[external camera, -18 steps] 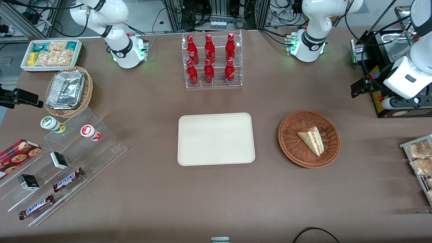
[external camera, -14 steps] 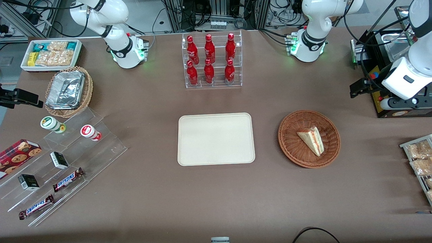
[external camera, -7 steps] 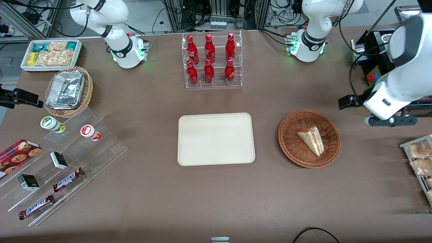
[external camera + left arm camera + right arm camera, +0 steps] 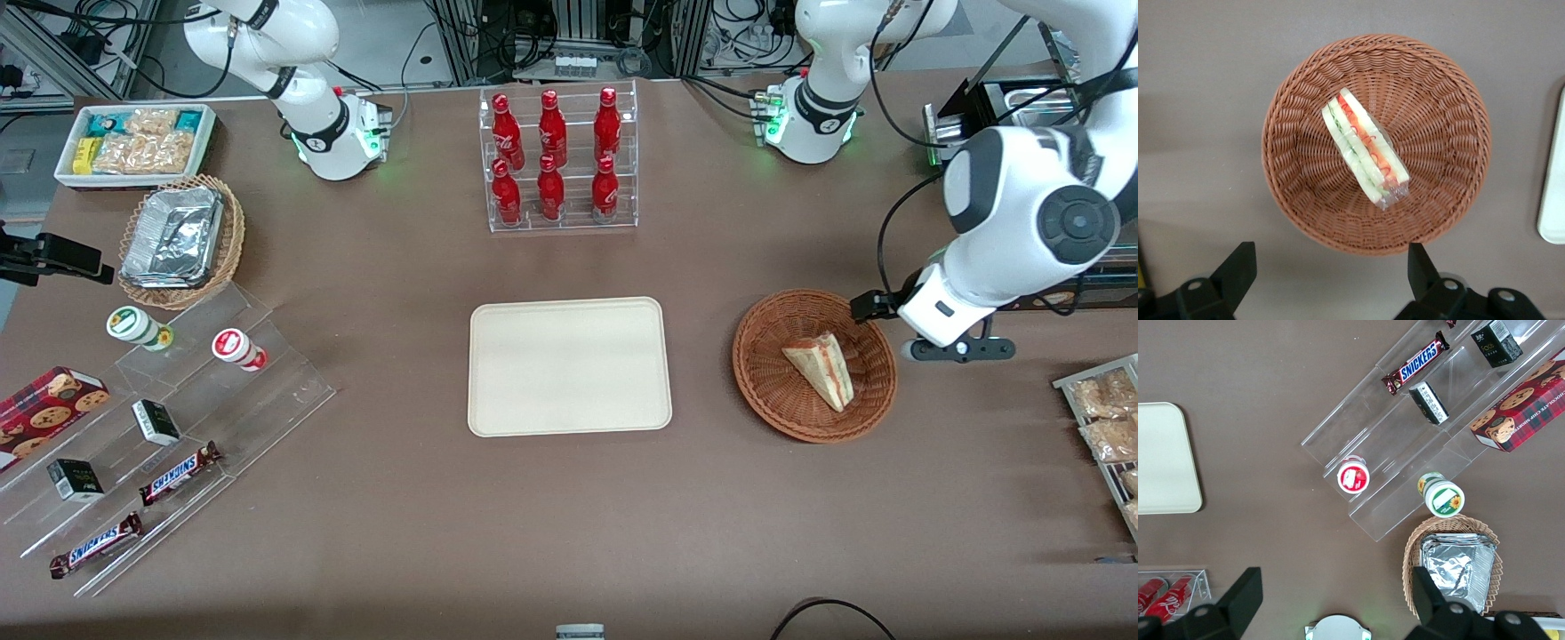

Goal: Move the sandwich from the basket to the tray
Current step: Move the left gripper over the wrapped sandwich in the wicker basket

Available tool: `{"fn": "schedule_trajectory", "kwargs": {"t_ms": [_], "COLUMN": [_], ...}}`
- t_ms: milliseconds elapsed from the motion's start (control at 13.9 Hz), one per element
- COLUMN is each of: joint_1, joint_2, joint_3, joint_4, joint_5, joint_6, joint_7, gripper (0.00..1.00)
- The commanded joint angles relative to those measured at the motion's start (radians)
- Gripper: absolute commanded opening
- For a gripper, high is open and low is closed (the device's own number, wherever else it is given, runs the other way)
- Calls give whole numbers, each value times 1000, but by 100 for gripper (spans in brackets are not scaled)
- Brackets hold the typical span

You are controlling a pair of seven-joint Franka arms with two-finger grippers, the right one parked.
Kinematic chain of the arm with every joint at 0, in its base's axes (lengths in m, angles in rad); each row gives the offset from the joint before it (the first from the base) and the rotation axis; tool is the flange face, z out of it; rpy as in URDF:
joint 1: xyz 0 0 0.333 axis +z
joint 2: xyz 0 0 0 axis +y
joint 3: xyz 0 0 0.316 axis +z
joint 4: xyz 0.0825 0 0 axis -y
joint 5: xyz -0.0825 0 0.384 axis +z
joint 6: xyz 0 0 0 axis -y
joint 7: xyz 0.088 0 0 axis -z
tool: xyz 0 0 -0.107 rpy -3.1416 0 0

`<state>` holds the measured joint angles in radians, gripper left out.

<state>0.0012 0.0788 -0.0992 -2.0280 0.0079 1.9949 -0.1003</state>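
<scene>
Tray [image 4: 569, 366] sits mid-frame in front view, bare. Basket [image 4: 814, 364] at centre right holds the sandwich [image 4: 821, 368], lying on its side. Gripper [image 4: 1331, 273] hovers above the basket rim, fingers spread wide, holding nothing. Sandwich likely light, soft, squashable: grip gently across the bread faces

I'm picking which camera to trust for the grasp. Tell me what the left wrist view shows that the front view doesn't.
Only the left wrist view: the gripper open, its fingers spread wide, and the sandwich's filling layers. Only the front view: the whole tray, the red bottles and the working arm. Both: the sandwich lying in the basket.
</scene>
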Motion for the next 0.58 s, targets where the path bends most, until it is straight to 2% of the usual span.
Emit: {"fn": "schedule_trajectory", "kwargs": {"t_ms": [0,504], "joint_1": [-6,-79], "joint_2": [-53,10], "joint_3": [4,1], "joint_4": [-124,-159], "joint_5": [-3,1], "joint_6": [128,306], "joint_7": [-95,-675], "gripper": [100,100]}}
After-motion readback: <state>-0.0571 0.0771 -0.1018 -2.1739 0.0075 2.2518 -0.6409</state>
